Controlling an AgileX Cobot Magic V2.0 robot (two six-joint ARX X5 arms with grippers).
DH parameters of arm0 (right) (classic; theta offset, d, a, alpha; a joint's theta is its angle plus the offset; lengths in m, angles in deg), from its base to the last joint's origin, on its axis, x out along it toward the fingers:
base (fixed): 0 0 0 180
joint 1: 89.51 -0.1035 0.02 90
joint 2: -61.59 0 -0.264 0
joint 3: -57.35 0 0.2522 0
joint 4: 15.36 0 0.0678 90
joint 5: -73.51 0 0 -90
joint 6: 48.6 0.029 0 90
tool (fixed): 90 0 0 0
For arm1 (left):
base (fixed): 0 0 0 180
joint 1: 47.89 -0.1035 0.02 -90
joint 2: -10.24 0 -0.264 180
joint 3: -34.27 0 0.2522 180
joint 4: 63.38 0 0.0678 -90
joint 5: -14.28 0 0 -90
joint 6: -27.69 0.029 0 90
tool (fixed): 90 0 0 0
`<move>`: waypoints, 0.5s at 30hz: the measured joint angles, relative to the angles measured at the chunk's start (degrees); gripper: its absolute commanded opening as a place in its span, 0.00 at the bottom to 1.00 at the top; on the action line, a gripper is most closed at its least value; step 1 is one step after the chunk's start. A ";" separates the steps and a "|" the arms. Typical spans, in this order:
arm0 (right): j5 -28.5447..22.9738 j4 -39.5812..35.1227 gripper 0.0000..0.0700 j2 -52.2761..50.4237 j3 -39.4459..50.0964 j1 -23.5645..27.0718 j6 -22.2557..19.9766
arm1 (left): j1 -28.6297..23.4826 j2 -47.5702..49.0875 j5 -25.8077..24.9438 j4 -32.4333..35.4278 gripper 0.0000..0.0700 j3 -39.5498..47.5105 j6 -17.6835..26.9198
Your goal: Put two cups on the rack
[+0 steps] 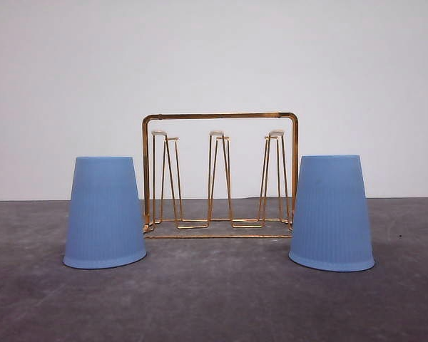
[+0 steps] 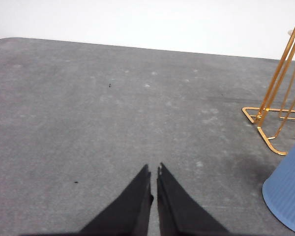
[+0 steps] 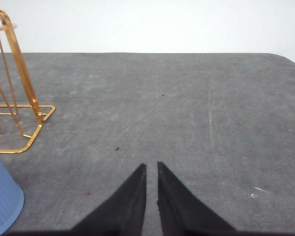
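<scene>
A: How does the left claw (image 2: 154, 169) stand?

B: Its two black fingers (image 2: 137, 196) lie nearly together, a thin slit between the tips, nothing held. It hangs over bare grey tabletop (image 2: 88, 123).

A: And the right claw (image 3: 151, 166)?

B: The same: fingers almost closed, a narrow gap, nothing in it, grey surface beneath.

A: What lies nearest each?

B: In the left wrist view, a pale blue cup (image 2: 290, 196) sits at about four o'clock from the tips, mouth down, and a corner of the gold wire rack (image 2: 275, 98) at about two o'clock, beyond the cup. In the right wrist view, the other cup (image 3: 2, 196) is at about eight o'clock and the rack's opposite end at ten o'clock.

A: And from the front?

B: The rack (image 1: 220, 115) stands upright mid-tabletop against a white wall (image 1: 214, 50), arched frame over white-tipped pegs (image 1: 217, 134). The left cup (image 1: 104, 214) stands at about eight o'clock from the rack's middle, the right cup (image 1: 332, 214) at four o'clock. Both are upside down, wide rims on the tabletop, nearer the camera than the rack; I cannot tell whether they touch its base. No peg carries a cup.
</scene>
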 measured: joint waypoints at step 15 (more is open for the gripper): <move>0.20 -6.88 0.00 0.07 -3.59 0.00 9.17 | 0.00 -0.05 -0.13 4.53 0.00 -1.90 -24.28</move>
